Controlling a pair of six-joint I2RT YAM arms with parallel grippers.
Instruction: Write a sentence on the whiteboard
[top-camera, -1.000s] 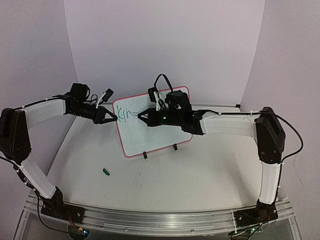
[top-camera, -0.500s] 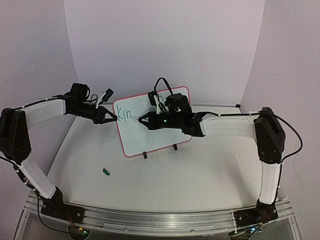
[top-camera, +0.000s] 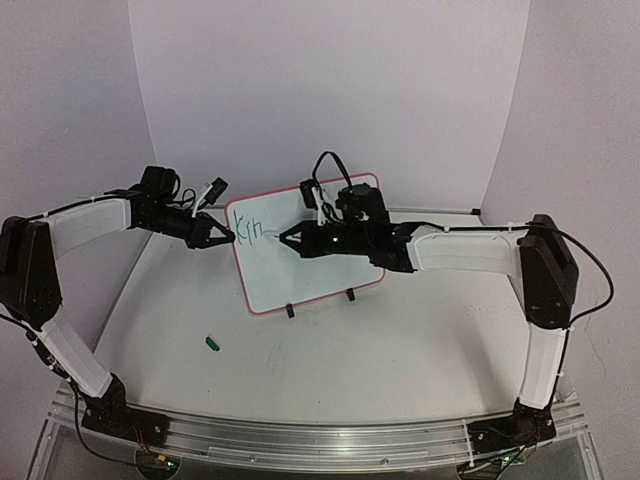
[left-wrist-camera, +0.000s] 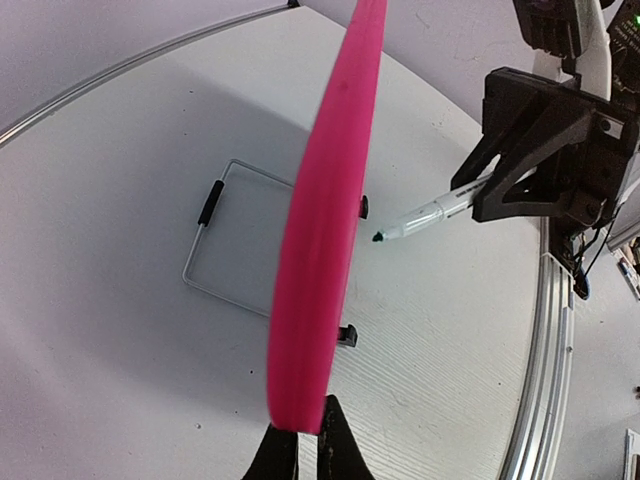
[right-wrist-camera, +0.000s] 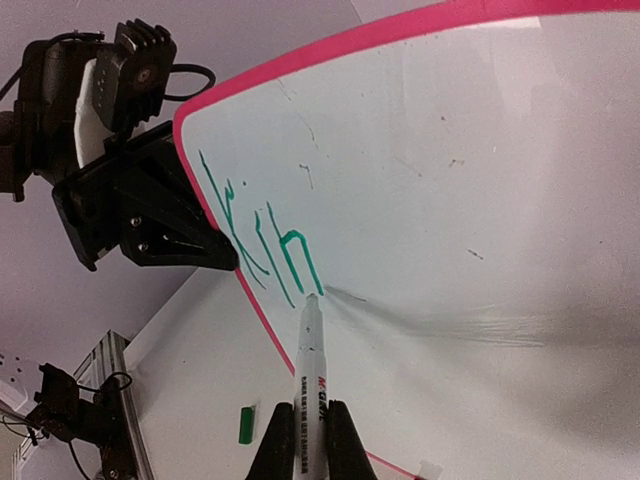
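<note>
Left gripper (top-camera: 224, 237) clamped on left edge of whiteboard (top-camera: 300, 278), right gripper (top-camera: 288, 239) closed round marker (right-wrist-camera: 308, 365), tip at board, sentence (right-wrist-camera: 262, 240) barely begun: only "Kin" legible, marker barrel cut off at frame bottom.

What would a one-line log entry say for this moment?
left gripper: shut on whiteboard edge | right gripper: shut on marker | marker tip: at board, beside green letters | progress: few letters written

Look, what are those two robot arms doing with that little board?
The left pincer grips the whiteboard by its red edge. The right pincer holds a green marker, tip at the board just past the green lettering, which reads roughly "Kin". A small green piece lies on the table.
</note>
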